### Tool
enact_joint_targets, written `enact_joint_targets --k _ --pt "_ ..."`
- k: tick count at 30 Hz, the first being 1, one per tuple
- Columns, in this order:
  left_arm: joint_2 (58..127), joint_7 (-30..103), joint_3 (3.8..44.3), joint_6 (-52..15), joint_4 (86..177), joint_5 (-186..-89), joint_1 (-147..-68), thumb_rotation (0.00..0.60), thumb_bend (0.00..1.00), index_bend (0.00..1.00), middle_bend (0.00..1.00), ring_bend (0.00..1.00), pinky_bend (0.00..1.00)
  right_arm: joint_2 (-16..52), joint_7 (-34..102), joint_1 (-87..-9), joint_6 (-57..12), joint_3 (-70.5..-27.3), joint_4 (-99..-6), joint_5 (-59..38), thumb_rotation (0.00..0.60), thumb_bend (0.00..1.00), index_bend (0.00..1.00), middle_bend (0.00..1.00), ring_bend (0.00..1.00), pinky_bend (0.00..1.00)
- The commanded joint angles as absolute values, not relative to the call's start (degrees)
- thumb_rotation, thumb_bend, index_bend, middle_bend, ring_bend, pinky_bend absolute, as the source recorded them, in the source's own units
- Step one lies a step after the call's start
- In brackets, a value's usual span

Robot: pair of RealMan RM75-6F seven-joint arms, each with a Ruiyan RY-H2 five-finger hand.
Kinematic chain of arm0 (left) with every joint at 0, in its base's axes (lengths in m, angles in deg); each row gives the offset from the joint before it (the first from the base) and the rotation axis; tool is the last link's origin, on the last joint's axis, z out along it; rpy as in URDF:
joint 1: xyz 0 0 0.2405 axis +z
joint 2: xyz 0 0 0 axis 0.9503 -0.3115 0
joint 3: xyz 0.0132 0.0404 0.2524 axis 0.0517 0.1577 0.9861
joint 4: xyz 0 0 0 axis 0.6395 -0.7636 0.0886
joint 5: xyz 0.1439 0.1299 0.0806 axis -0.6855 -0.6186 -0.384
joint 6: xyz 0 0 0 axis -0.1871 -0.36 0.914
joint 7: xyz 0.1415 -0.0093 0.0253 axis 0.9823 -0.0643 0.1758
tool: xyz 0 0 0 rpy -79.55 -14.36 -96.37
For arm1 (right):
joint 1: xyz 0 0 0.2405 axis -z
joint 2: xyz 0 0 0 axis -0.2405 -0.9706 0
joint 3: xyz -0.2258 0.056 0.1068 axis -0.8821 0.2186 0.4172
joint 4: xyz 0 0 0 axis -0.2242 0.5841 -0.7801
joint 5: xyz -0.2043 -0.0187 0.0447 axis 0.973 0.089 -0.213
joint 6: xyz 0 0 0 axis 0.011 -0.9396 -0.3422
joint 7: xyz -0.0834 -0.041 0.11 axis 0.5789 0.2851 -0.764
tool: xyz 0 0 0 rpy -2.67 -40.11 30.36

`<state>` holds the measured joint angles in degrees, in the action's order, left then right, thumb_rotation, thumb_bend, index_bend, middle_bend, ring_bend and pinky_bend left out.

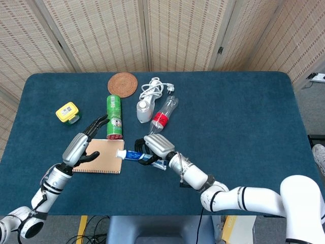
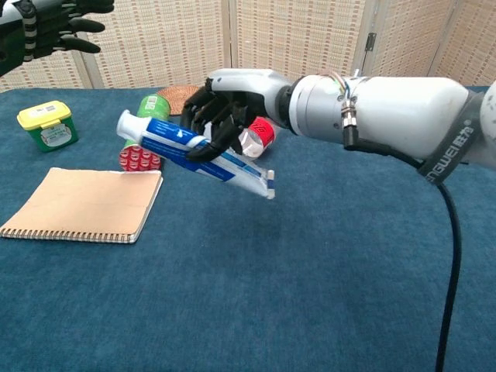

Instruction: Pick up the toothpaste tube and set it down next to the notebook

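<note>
My right hand grips the blue and white toothpaste tube around its middle and holds it above the table, cap end to the left. In the head view the toothpaste tube hangs just right of the tan spiral notebook, held by the right hand. The notebook lies flat at the front left. My left hand is over the notebook's left part with fingers spread and nothing in it; the chest view shows the left hand at the top left corner.
A green can with a red lid lies behind the notebook. A clear bottle with a red label, a white device with its cable, a round woven coaster and a yellow-lidded box sit farther back.
</note>
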<state>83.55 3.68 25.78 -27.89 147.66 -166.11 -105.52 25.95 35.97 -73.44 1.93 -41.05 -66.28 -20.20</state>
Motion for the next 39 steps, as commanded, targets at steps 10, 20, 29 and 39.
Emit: enact_joint_targets --k 10,20,29,39 --pt "83.6 3.6 26.9 -27.3 146.0 -164.8 -103.9 0.000 0.00 0.00 0.00 0.00 0.14 24.6 49.4 -77.6 3.0 -49.0 -60.7 -28.8 0.600 0.41 0.55 0.45 0.41 0.52" --pt "83.2 4.4 27.2 -26.6 145.8 -164.4 -103.2 0.000 0.00 0.00 0.00 0.00 0.14 22.1 46.0 -75.0 0.1 -47.8 -64.0 -24.8 0.600 0.39 0.17 0.23 0.20 0.35" --pt "81.1 12.7 26.8 -24.1 147.7 -158.2 -101.4 0.318 0.00 0.00 0.00 0.00 0.14 10.5 38.5 -64.1 -10.5 -49.9 -72.2 -10.1 0.600 0.39 0.16 0.24 0.19 0.34" --pt "78.6 22.8 26.2 -25.5 150.5 -152.1 -97.7 0.600 0.00 0.00 0.00 0.00 0.14 0.8 35.5 -49.2 -26.8 -57.7 -73.6 3.1 0.600 0.39 0.13 0.23 0.19 0.32"
